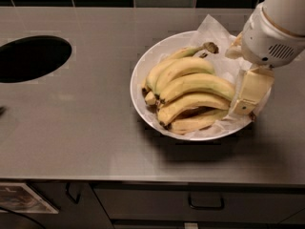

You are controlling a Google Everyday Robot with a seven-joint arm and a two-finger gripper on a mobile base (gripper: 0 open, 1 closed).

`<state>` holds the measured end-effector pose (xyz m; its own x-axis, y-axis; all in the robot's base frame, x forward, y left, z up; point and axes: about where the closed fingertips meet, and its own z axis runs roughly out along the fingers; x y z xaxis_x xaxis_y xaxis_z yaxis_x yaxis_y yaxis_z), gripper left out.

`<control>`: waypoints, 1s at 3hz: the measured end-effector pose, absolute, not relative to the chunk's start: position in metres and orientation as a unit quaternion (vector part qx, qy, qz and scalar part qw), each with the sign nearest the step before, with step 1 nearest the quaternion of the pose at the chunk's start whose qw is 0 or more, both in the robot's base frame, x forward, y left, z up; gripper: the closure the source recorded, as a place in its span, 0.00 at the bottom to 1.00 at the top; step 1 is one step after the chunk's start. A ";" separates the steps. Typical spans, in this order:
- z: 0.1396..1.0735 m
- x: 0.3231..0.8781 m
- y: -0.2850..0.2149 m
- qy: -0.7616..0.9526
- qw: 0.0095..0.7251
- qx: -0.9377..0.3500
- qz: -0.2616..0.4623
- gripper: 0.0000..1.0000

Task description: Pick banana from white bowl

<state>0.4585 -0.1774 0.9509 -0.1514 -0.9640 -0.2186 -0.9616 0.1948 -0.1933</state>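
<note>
The white bowl (pixel 141 67) stands on the grey counter, right of centre, lined with white paper and holding several bananas. The banana (pixel 200 83), long, smoothly curved and pale yellow-green, lies across the middle of the pile with its dark tip pointing left. My gripper (pixel 249 97) hangs from the white arm at the right, over the bowl's right rim, right by the banana's right end. That end is hidden behind the gripper.
A banana with a thick dark knobbed stem (pixel 208 46) lies at the back of the pile. Deeper-yellow bananas (pixel 193 105) lie in front. A round dark hole (pixel 31 57) is cut in the counter at the left. Dark tiles run along the back; drawers sit below the front edge.
</note>
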 end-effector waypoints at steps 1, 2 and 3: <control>0.951 0.460 -0.169 0.761 0.133 -0.635 -0.008 0.16; 0.950 0.460 -0.161 0.763 0.119 -0.635 -0.010 0.18; 0.948 0.460 -0.157 0.768 0.110 -0.631 -0.015 0.27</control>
